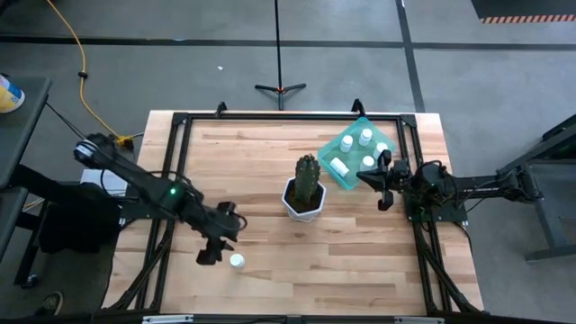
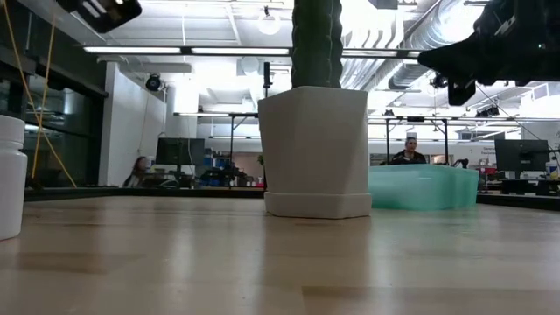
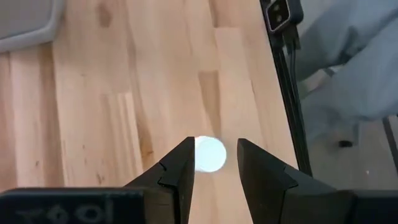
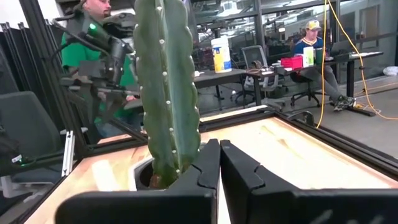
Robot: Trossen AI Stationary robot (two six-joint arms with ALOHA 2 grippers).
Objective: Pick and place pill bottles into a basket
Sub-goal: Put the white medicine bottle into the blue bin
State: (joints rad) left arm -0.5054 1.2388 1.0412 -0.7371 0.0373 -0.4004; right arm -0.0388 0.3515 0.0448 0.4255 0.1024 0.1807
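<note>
**A:** High view has the left gripper (image 1: 216,247) hanging over the last loose pill bottle (image 1: 237,261), down at about 7 o'clock from the cactus pot (image 1: 303,200). The bottle is just beside the fingertips, toward 4 o'clock of them. In the left wrist view the fingers (image 3: 177,177) are spread partway with the white cap (image 3: 208,154) showing in the gap, nothing pinched.

**B:** My worry is that the cap sits closer to one finger than the other. If it drops straight down like that, I reckon one tip lands on the cap or shoves the bottle over, and a round bottle will roll on that table (image 1: 360,270).

**A:** Yeah, and the gap doesn't look generous either. A tight fit means a small offset matters.

**B:** What's the right arm doing?

**A:** The right gripper (image 1: 385,184) is parked at the basket (image 1: 346,175), on its 4 o'clock side, fingers pressed together, holding nothing. The basket is at 1 o'clock from the cactus with five bottles in it already.

**B:** So there's a second risk: the carry to the basket goes right past the cactus, and the right arm is crowding the drop spot.
</note>
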